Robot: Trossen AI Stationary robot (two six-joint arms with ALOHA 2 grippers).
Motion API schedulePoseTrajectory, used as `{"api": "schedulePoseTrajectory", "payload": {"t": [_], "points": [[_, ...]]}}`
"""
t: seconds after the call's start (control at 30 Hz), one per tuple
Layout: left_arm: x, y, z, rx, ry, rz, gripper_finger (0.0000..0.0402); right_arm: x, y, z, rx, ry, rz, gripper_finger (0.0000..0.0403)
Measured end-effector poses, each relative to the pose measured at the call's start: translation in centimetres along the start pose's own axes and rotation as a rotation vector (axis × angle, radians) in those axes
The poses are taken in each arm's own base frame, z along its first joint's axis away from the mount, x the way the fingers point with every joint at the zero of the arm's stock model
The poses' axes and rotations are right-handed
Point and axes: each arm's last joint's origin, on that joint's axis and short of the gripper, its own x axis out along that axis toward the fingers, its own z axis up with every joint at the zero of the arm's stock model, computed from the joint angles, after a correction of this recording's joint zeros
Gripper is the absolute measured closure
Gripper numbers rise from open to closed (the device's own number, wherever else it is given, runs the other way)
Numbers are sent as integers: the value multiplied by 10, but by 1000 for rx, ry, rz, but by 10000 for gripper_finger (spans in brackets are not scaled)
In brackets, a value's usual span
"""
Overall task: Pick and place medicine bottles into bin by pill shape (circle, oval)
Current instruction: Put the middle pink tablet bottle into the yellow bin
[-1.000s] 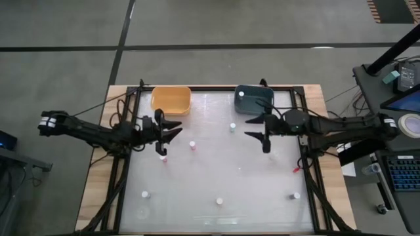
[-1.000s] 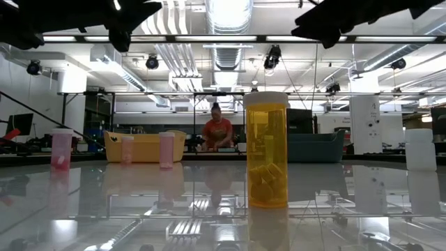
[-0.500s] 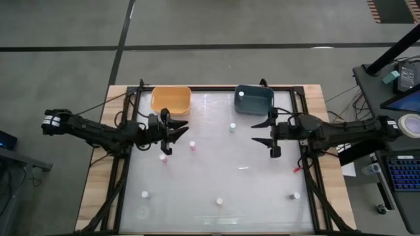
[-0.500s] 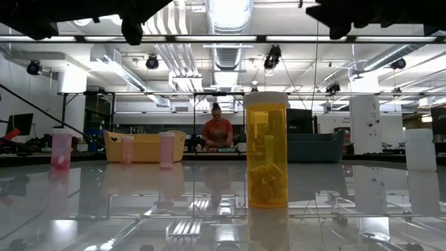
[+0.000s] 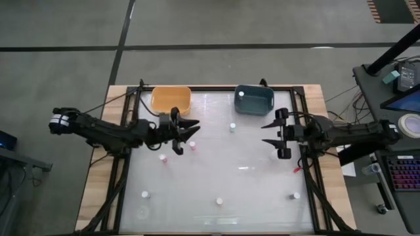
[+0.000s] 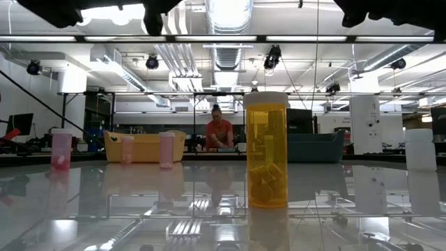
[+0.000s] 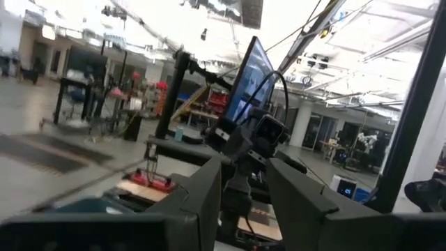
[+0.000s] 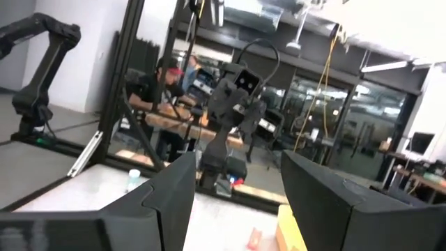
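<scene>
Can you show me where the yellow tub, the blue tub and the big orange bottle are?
yellow tub (image 5: 171,99): high view, on its inside floor.
blue tub (image 5: 254,101): high view, on its inside floor.
orange bottle (image 6: 267,157): low view, on the middle of its see-through body.

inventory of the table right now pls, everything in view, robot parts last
orange bin: 1, orange, far edge of the table, left of centre.
blue bin: 1, dark blue-grey, far edge, right of centre; holds one white-capped bottle.
medicine bottles: 7 loose on the table, white caps, some pinkish; nearest the low camera is an amber one.
person: 1, red top, in the room behind the table.
left gripper: shut, above the table's left half, holding nothing.
right gripper: open, above the table's right half, empty.
</scene>
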Motion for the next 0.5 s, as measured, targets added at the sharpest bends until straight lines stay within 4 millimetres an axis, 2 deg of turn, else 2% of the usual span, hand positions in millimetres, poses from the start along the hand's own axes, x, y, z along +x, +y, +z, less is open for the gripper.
{"api": "schedulePoseTrajectory", "payload": {"t": [0.23,0.37,0.5], "points": [[25,-7,-1,3,205,53,298,-15,-2,13,-21,-118,-38,200],[36,-12,9,17,367,105,298,-21,-3,19,-24,-156,-51,200],[39,-14,16,14,570,182,298,-24,-3,19,-23,-149,-51,200]]}}
